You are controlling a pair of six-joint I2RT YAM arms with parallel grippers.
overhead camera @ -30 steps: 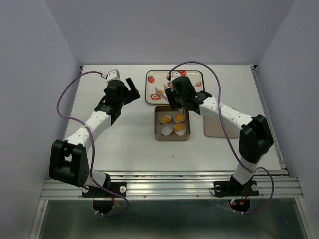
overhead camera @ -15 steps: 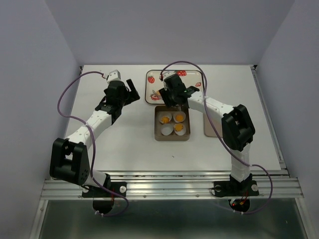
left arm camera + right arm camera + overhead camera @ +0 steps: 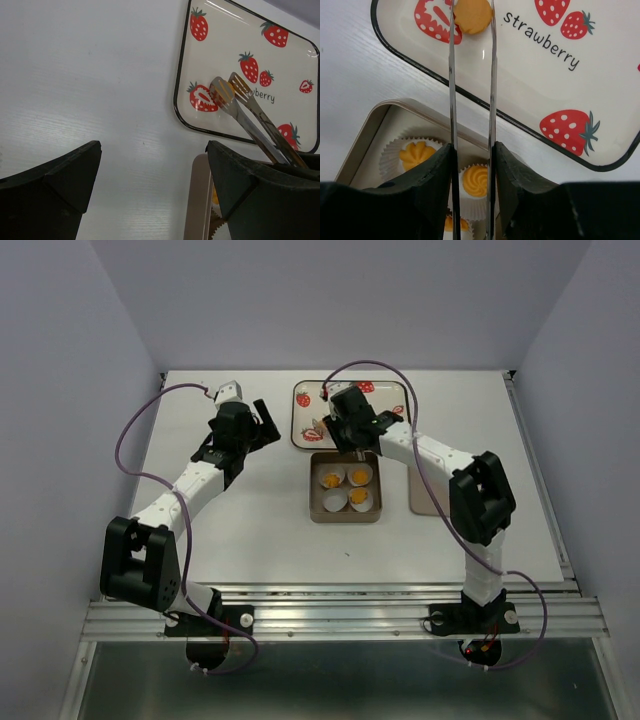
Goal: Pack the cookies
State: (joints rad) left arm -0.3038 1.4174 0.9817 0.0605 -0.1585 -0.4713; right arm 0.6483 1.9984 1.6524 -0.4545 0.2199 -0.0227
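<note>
My right gripper (image 3: 472,150) is shut on metal tongs (image 3: 492,75), shown from above (image 3: 337,430). The tong tips reach over the strawberry tray (image 3: 530,70) and flank one round orange cookie (image 3: 472,15) lying on it. Three other cookies sit in white paper cups in the beige box (image 3: 345,515): one (image 3: 416,154), a second (image 3: 476,180), and a third (image 3: 359,497). The near-left cup (image 3: 334,501) is empty. My left gripper (image 3: 152,147) (image 3: 265,420) is open and empty above the table, left of the tray. It sees the tongs (image 3: 240,107).
The box's flat beige lid (image 3: 425,502) lies right of the box, partly under my right arm. The tray (image 3: 385,398) stands at the table's back, just behind the box. Walls close in on the left, right and back.
My right arm has lowered the tongs a little over the tray, and the tips now stand around the cookie there. The left arm has not moved.
</note>
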